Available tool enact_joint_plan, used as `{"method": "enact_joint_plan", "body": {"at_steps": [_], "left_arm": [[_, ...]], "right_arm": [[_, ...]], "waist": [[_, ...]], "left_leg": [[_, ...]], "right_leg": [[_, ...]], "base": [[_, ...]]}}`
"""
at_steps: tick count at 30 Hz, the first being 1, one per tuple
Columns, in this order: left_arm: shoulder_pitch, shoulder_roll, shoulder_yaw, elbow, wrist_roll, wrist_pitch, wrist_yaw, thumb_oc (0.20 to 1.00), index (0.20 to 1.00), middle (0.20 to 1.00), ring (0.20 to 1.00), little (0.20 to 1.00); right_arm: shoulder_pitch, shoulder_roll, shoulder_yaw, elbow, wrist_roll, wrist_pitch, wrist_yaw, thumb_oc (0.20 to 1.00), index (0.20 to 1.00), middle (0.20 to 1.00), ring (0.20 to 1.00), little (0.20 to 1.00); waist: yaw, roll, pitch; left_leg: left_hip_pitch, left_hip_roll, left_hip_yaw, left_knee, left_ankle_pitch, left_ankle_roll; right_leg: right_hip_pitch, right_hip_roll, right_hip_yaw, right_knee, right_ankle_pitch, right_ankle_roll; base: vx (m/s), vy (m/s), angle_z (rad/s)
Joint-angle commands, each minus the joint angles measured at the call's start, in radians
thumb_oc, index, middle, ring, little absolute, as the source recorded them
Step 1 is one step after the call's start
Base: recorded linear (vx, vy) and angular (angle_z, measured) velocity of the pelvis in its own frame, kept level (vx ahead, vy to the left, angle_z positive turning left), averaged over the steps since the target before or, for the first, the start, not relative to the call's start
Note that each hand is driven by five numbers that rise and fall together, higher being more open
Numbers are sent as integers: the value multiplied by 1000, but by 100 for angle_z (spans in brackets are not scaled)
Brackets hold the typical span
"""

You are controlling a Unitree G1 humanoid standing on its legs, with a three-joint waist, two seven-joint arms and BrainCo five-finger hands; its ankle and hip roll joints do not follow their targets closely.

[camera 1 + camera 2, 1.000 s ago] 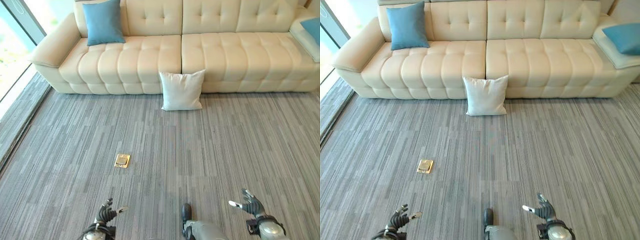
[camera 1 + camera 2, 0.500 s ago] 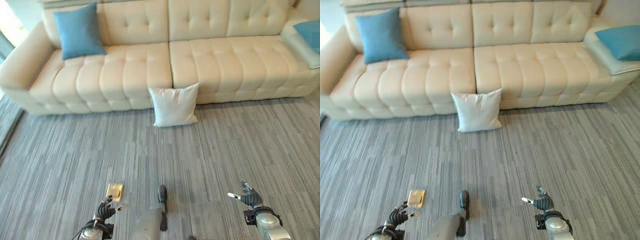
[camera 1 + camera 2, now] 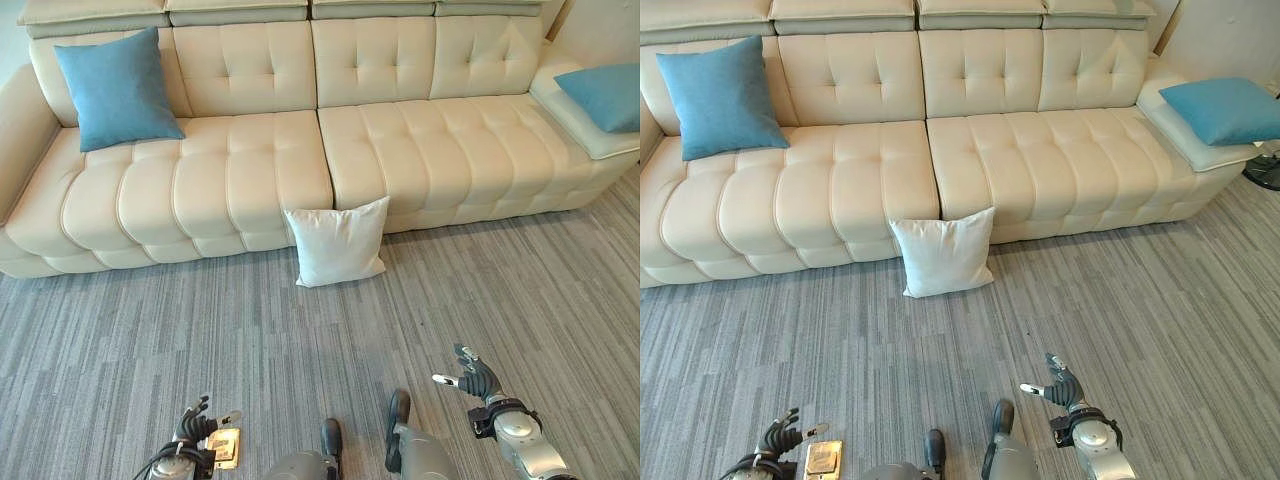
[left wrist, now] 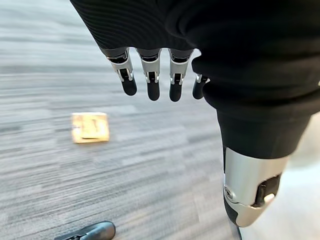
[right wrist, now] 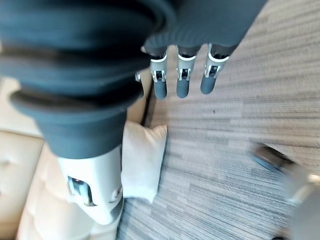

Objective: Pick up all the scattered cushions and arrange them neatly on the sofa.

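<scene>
A white cushion (image 3: pixel 337 245) stands on the carpet, leaning against the front of the cream sofa (image 3: pixel 250 170) near its middle seam. One blue cushion (image 3: pixel 115 88) rests upright at the sofa's left end. Another blue cushion (image 3: pixel 607 95) lies on the sofa's armrest at the far right. My left hand (image 3: pixel 190 428) hangs low at the lower left, fingers relaxed and holding nothing. My right hand (image 3: pixel 472 380) is at the lower right, open and empty, well short of the white cushion (image 5: pixel 141 160). Its fingers (image 5: pixel 181 80) are straight in the right wrist view.
A brass floor socket plate (image 3: pixel 226 447) is set in the grey striped carpet (image 3: pixel 120 340) right beside my left hand, and shows as the brass plate (image 4: pixel 90 127) in the left wrist view. A dark round base (image 3: pixel 1265 170) stands at the far right past the sofa's armrest.
The whole scene has shifted: the camera moved closer and rightward, so the sofa and white cushion sit lower and larger. Both hands stay low and open.
</scene>
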Motion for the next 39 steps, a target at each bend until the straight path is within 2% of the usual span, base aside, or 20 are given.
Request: {"method": "enact_joint_plan", "body": {"at_steps": [1,3,4,6,9,11,13,14,16,17,18,22,25,28,29,30,31,32,35,39], "left_arm": [[-3,34,-2,-79,32,-34,19,1000,1000,1000,1000,1000],[9,25,-12,-89,32,-33,16,1000,1000,1000,1000,1000],[9,25,-12,-89,32,-33,16,1000,1000,1000,1000,1000],[22,23,-17,-108,26,-33,3,1000,1000,1000,1000,1000],[27,12,-27,-97,28,-29,-11,1000,1000,1000,1000,1000],[21,8,-35,-99,31,-24,-13,1000,1000,1000,1000,1000],[17,5,-37,-102,33,-22,-13,1000,1000,1000,1000,1000],[14,6,-42,-106,35,-24,-15,1000,1000,1000,1000,1000],[0,1,-57,-104,42,-24,-20,1000,1000,1000,1000,1000],[0,1,-57,-104,42,-25,-20,1000,1000,1000,1000,1000],[-10,1,-68,-105,50,-23,-24,1000,1000,1000,1000,1000],[-6,5,-70,-120,50,-22,-17,1000,1000,1000,1000,1000],[2,5,-61,-113,45,-18,-13,1000,1000,1000,1000,1000],[14,3,-53,-77,51,-15,-18,1000,1000,1000,1000,1000],[16,14,-48,-76,56,-13,-20,1000,1000,1000,1000,1000],[16,14,-48,-76,56,-13,-20,1000,1000,1000,1000,1000],[14,28,-46,-80,62,-12,-20,1000,1000,1000,1000,1000],[14,28,-46,-80,62,-12,-20,1000,1000,1000,1000,1000],[23,55,-30,-111,58,-9,-12,1000,1000,1000,1000,1000],[31,57,-17,-120,49,-7,-7,1000,1000,1000,1000,1000]], "right_arm": [[-15,-52,-36,-50,1,-19,-2,1000,1000,1000,1000,1000],[-8,-67,-42,-55,-4,-26,2,1000,1000,1000,1000,1000],[-9,-67,-42,-55,-4,-26,2,1000,1000,1000,1000,1000],[3,-85,-58,-81,-1,-30,7,1000,1000,1000,1000,1000],[11,-98,-72,-75,2,-34,4,1000,1000,1000,1000,1000],[17,-103,-82,-75,9,-34,-7,1000,1000,1000,1000,1000],[29,-104,-96,-72,12,-33,-16,1000,1000,1000,1000,1000],[33,-105,-98,-71,13,-32,-15,1000,1000,1000,1000,1000],[25,-101,-103,-63,19,-31,-18,1000,1000,1000,1000,1000],[25,-101,-103,-63,19,-31,-18,1000,1000,1000,1000,1000],[23,-99,-109,-49,24,-30,-22,1000,1000,1000,1000,1000],[9,-83,-103,-24,24,-26,-45,1000,1000,1000,1000,1000],[0,-72,-93,-17,16,-18,-42,1000,1000,1000,1000,1000],[-2,-54,-79,-11,1,-13,-28,1000,1000,1000,1000,1000],[-3,-44,-71,-19,0,-12,-17,1000,1000,1000,1000,1000],[-3,-45,-71,-19,0,-12,-17,1000,1000,1000,1000,1000],[0,-40,-65,-25,-5,-10,-11,1000,1000,1000,1000,1000],[0,-41,-65,-25,-5,-10,-11,1000,1000,1000,1000,1000],[0,-32,-53,-39,-3,-10,-3,1000,1000,1000,1000,1000],[-1,-24,-49,-39,-4,-11,-6,1000,1000,1000,1000,1000]], "waist": [[-26,4,1],[-35,20,-20],[-37,18,-22],[-41,40,-36],[-44,47,-38],[-47,44,-32],[-55,42,-36],[-55,42,-38],[-42,28,-38],[-43,28,-38],[-33,20,-37],[21,28,-24],[45,31,-23],[59,18,-35],[67,1,-43],[67,2,-45],[68,-4,-44],[68,-3,-47],[56,8,-26],[58,18,-19]], "left_leg": [[182,141,-127,49,-143,-149],[186,198,-147,89,-65,-181],[183,195,-149,88,-61,-181],[178,238,-153,122,14,-204],[121,268,-142,242,113,-203],[82,302,-95,314,144,-189],[69,350,-21,310,160,-189],[62,343,-5,279,124,-176],[-32,256,-12,265,31,-163],[-33,256,-13,268,29,-163],[-93,218,22,202,-9,-162],[-223,151,-33,44,101,-191],[-245,149,-93,27,133,-195],[-249,128,-113,76,110,-174],[-229,109,-99,96,71,-149],[-231,110,-99,95,73,-149],[-204,92,-95,105,39,-124],[-206,93,-95,104,41,-124],[-142,75,-102,106,-9,-75],[-107,87,-105,99,-27,-67]], "right_leg": [[-2,28,67,97,17,2],[8,47,48,161,-1,-30],[7,44,47,159,1,-30],[28,66,24,185,-41,-56],[69,84,8,199,-96,-97],[102,92,4,205,-128,-120],[129,93,-2,206,-157,-130],[142,95,-2,204,-165,-133],[196,90,-2,168,-173,-123],[196,90,-2,168,-173,-123],[233,86,-14,139,-181,-111],[335,125,16,96,-203,-101],[382,132,51,92,-226,-92],[396,96,76,91,-217,-68],[383,60,98,131,-182,-49],[380,62,98,130,-180,-49],[347,39,118,224,-136,-40],[344,41,118,223,-134,-40],[237,31,155,439,-41,-47],[186,20,126,470,-62,-60]], "base": [[436,-325,80],[462,-412,85],[345,-344,60],[276,-258,46],[263,-253,20],[263,-226,2],[262,-155,6],[254,-115,11],[210,-66,12],[255,-30,18],[266,-9,17],[323,37,2],[363,128,-36],[381,231,-50],[344,225,-43],[402,276,-51],[168,128,-34],[259,201,-27],[195,159,2],[172,47,-5]]}}
